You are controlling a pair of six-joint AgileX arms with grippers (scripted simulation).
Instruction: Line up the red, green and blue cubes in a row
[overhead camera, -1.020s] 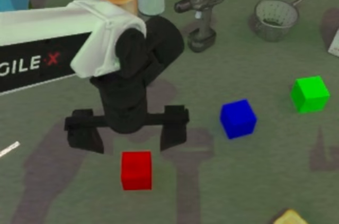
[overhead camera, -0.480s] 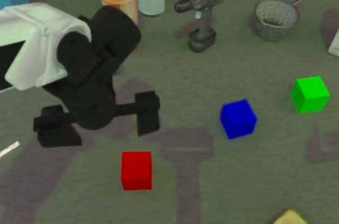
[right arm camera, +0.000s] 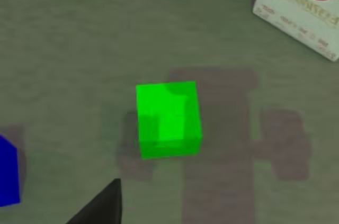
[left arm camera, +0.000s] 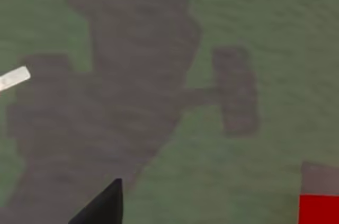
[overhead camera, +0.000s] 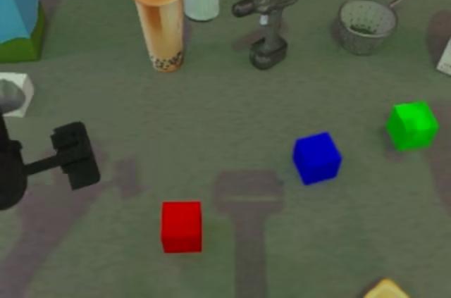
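Top view is showing the left gripper (overhead camera: 42,160) sitting at nine o'clock, jaws spread and holding nothing. The red cube (overhead camera: 182,226) is lying at seven, the blue cube (overhead camera: 317,158) near centre-right, the green cube (overhead camera: 412,125) at three. The right gripper is hanging unseen over green; an off-centre descent risks nudging it crooked.
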